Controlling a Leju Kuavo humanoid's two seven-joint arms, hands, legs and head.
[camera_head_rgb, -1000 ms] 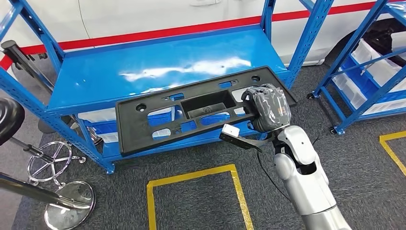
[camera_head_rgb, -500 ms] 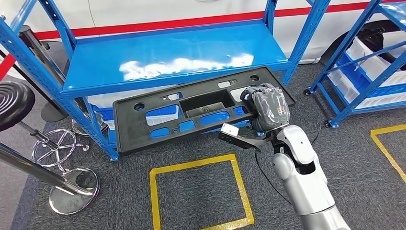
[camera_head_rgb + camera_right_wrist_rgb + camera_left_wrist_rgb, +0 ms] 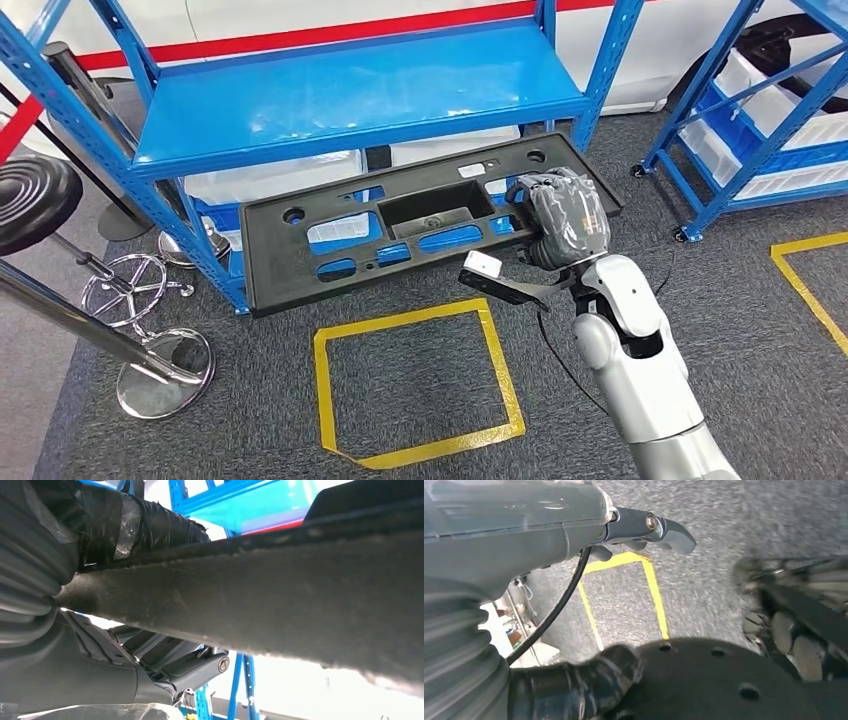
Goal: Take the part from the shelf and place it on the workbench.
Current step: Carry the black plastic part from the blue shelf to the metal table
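The part is a long black plastic panel [image 3: 285, 272] with several cut-outs. It hangs level in front of the blue shelf [image 3: 350, 90], over the grey carpet, its far edge near the shelf's lower front. My right hand [image 3: 565, 220] grips its right end from the near side, fingers wrapped over the top. In the right wrist view the panel's rough edge [image 3: 300, 595] runs across between the dark fingers [image 3: 150, 525] and the grey thumb [image 3: 200, 667]. My left hand [image 3: 644, 527] hangs above the carpet with its thumb straight out and nothing in it.
A yellow tape square [image 3: 415, 385] marks the floor just before me. A black stool [image 3: 30, 200] with a chrome base [image 3: 165, 370] stands at the left. A second blue rack with white bins [image 3: 790, 130] is at the right. White bins [image 3: 270, 180] sit under the shelf.
The whole picture has shifted: the camera has drawn back from the shelf. The panel, still in my right hand, has come farther from the shelf and hangs over the floor.
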